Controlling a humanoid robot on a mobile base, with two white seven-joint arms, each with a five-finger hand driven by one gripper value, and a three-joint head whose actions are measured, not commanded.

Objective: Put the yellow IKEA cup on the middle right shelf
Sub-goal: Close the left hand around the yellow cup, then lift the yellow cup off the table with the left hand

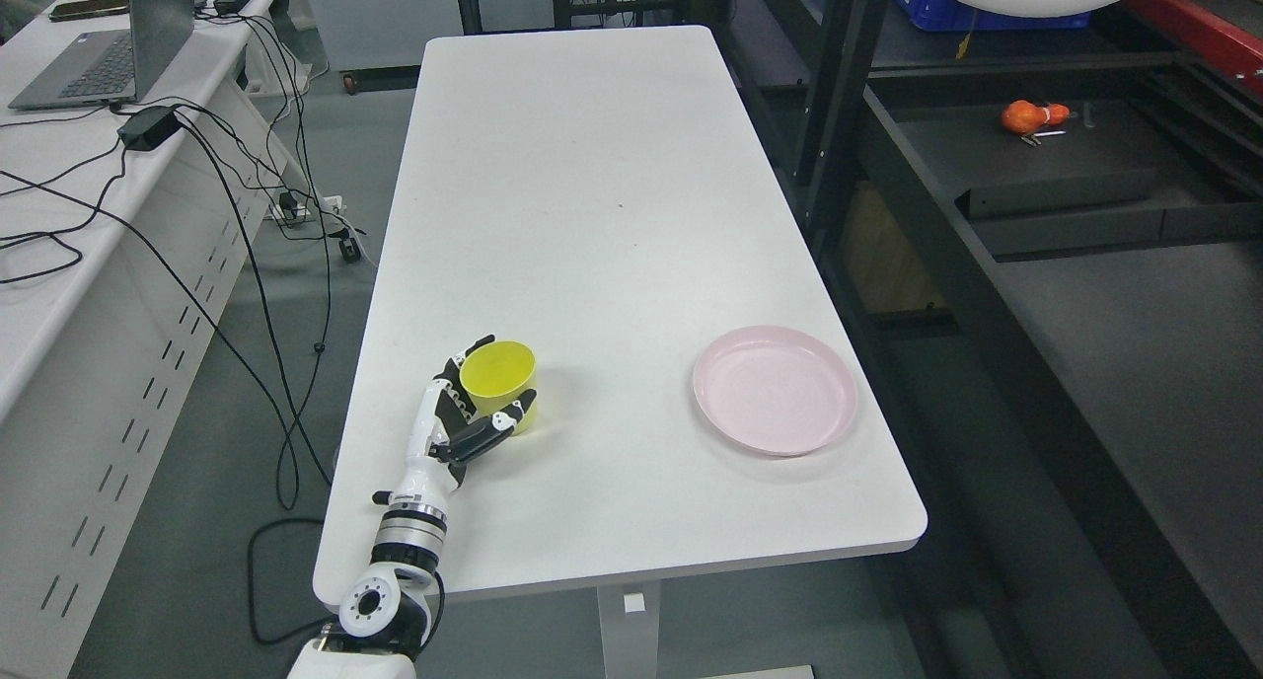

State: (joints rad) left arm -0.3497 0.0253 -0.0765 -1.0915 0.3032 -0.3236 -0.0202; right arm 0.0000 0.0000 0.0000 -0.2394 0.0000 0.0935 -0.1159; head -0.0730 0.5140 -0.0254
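Your left hand [464, 417] is wrapping its fingers [508, 417] around the cup [498, 375], which is sitting on the table [592, 186] at about 7 o'clock, plate [775, 390] over at 4.

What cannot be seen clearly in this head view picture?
- Near side of the round yellow plastic cup: hidden by the left hand; firm grip unclear.
- Right hand: outside the picture.
- Black metal shelf rack: cut by the right edge, so its levels are uncertain.
- Small orange object: too small to identify.

High head view over table [631, 215]
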